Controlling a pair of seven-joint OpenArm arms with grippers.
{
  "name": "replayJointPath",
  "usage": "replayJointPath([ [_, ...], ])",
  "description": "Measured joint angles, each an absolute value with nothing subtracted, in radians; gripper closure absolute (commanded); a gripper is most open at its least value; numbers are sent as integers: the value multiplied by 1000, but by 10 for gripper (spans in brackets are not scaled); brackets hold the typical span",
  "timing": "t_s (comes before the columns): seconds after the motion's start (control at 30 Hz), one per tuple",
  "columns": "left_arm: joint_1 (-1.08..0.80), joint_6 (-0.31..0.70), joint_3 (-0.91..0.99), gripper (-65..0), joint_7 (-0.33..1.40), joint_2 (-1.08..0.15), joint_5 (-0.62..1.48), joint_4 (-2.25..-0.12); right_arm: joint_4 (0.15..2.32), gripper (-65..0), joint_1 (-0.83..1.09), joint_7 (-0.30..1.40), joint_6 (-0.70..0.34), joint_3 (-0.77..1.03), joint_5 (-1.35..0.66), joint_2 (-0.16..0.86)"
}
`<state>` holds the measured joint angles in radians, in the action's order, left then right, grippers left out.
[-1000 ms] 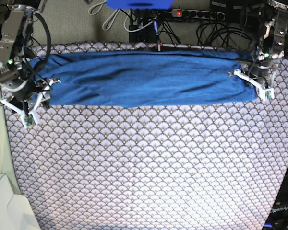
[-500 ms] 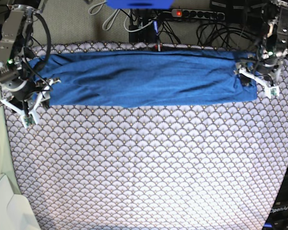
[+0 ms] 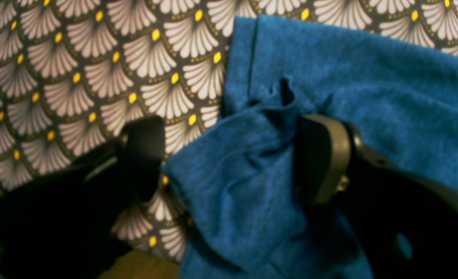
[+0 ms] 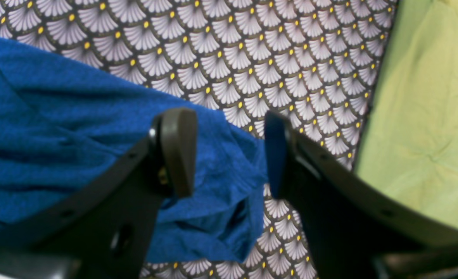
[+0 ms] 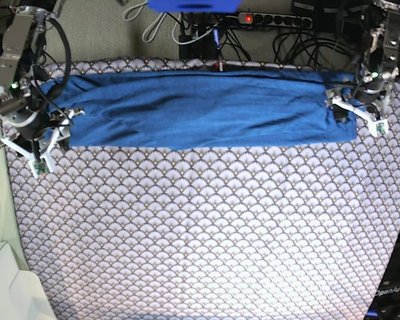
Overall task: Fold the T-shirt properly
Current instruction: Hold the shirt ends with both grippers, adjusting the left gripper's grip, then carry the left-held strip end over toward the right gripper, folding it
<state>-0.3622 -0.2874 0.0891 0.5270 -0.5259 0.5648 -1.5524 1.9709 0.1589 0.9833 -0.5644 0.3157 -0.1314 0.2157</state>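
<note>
Across the 12 o'clock edge of the scallop-patterned lilac-and-white tablecloth (image 5: 207,227) lies the plain medium-blue knit T-shirt (image 5: 200,110), folded into one long flat band that runs from about 9 o'clock to about 3 o'clock. At its 3 o'clock end sits the left gripper (image 5: 357,112), its jaws spread wide. In the left wrist view one dark finger (image 3: 322,155) rests against a bunched corner of the T-shirt (image 3: 329,77), and the other finger (image 3: 143,155) stands apart over bare tablecloth (image 3: 77,77), so nothing is pinched. At the 9 o'clock end sits the right gripper (image 5: 43,143), jaws likewise spread. In the right wrist view its two fingers straddle the rumpled end of the T-shirt (image 4: 58,128), one finger (image 4: 178,151) over the fabric and the other (image 4: 277,155) just beside the fabric's edge, with no squeeze visible. Pale green sheeting (image 4: 426,116) borders the tablecloth (image 4: 271,58) there.
</note>
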Motion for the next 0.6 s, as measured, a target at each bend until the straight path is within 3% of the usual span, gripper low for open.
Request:
replayJointPath([
  [0.07, -362, -286, 89, -476, 522, -526, 567, -1544, 1971, -295, 159, 983, -564, 316, -131, 216],
  [0.27, -350, -265, 51, -212, 472, -512, 572, -1517, 1971, -295, 156, 984, -564, 316, -131, 216],
  [0.37, -347, -261, 38, -113, 461, -506, 569, -1516, 1971, -295, 156, 984, -564, 316, -131, 216],
  [0.6, -348, -260, 42, -4, 455, -501, 569, -1516, 1971, -295, 156, 983, -564, 316, -131, 216],
])
